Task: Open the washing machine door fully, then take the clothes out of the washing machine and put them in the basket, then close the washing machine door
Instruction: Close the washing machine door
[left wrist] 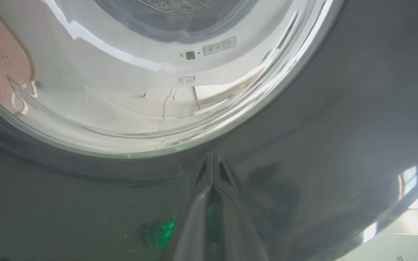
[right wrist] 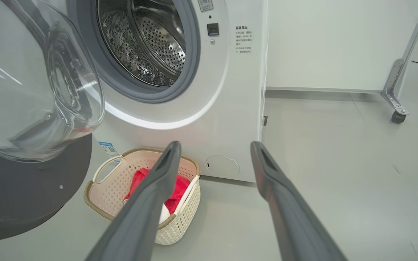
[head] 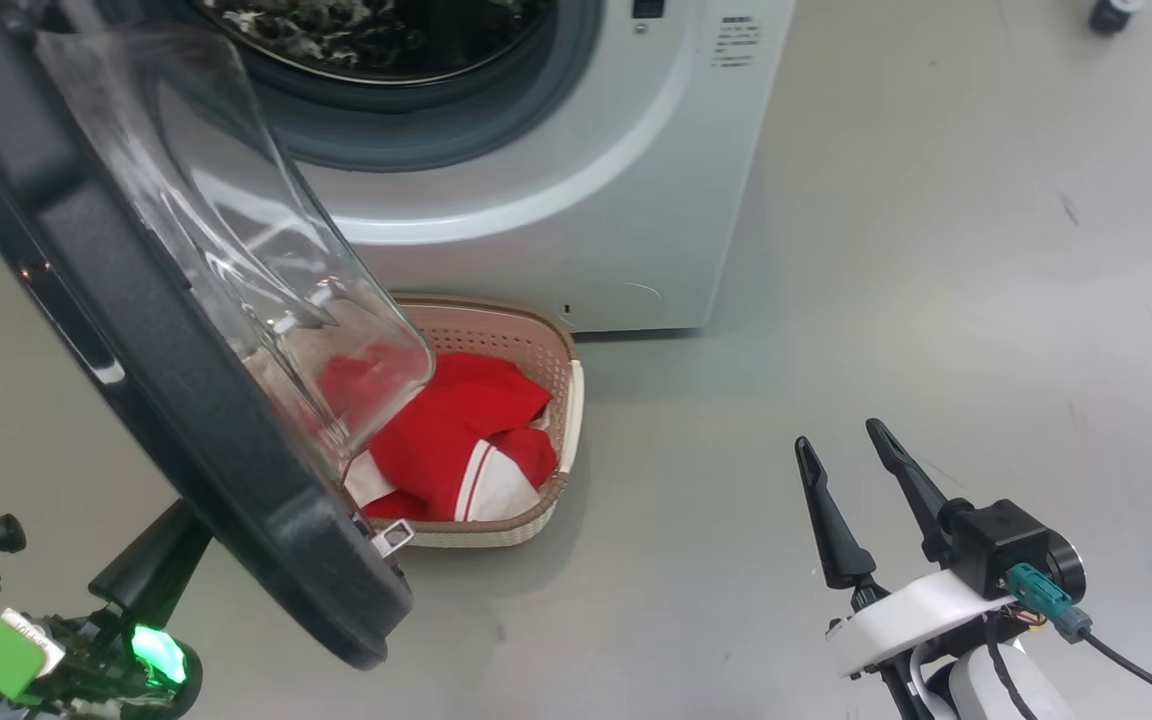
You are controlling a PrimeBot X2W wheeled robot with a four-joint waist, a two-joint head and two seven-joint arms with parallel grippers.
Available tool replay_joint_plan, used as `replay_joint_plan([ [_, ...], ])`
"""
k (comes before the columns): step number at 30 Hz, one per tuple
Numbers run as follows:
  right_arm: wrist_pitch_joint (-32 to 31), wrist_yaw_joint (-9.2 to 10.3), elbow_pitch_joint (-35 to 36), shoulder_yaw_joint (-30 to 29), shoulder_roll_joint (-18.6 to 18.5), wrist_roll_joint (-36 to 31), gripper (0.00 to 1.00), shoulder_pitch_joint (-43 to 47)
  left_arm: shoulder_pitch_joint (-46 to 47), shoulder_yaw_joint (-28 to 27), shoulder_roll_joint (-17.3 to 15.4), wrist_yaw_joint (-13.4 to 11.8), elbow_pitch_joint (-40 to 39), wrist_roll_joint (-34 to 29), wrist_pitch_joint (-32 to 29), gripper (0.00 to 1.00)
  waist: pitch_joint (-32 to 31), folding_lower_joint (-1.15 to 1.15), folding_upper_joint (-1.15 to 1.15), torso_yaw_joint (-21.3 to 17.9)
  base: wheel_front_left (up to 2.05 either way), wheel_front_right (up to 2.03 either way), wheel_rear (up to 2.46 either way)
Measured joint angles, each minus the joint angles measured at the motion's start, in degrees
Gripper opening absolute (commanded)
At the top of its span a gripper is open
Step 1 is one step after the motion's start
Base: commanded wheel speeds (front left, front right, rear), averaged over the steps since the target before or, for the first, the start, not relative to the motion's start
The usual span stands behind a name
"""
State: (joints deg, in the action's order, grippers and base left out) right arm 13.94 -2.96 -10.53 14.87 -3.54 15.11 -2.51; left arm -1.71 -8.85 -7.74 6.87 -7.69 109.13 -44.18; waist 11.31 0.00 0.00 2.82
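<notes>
Glossy black, the washing machine door (head: 196, 420) stands swung out, its glass bowl (head: 236, 250) bulging toward the washing machine (head: 556, 200). The left gripper (left wrist: 212, 163), fingers pressed together, has its tips at the door's outer face. The right gripper (head: 838, 437) gapes wide, empty. Red clothes (head: 456, 430) lie in the basket (head: 548, 345), which lies lengthwise along the machine's front.

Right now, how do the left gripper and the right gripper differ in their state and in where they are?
The left gripper is shut, fingers pressed together; the right gripper is open, fingers well apart. The left gripper is behind the open door, tips close against its black outer face; the right gripper hangs free over the floor, touching nothing. Shared: both have two long dark fingers and hold nothing.
</notes>
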Motion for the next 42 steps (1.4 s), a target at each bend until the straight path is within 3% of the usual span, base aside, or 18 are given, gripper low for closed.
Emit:
replay_joint_plan([
  [16, 0.26, -0.16, -0.64, 0.29, 0.25, 1.27, 1.00, -2.00, 6.04, 1.59, 3.69, 0.01, 4.63, -2.24, 5.79, 0.00, 2.09, 0.00, 0.00, -8.43, 0.00, 0.00, 0.00],
  [27, 0.49, -0.46, -0.77, 0.46, 0.38, 2.24, 1.00, -3.77, 14.33, 1.78, 4.86, 0.01, 10.74, -4.86, 12.05, 0.00, 4.02, 0.00, 0.00, -11.73, 0.00, 0.00, 0.00],
  [42, 0.51, -0.48, -0.57, 0.54, 0.68, 2.94, 1.00, -5.77, 27.04, 3.72, 5.52, 0.02, 18.50, -12.98, 22.31, 0.00, 5.87, 0.00, 0.00, -14.16, 0.00, 0.00, 0.00],
])
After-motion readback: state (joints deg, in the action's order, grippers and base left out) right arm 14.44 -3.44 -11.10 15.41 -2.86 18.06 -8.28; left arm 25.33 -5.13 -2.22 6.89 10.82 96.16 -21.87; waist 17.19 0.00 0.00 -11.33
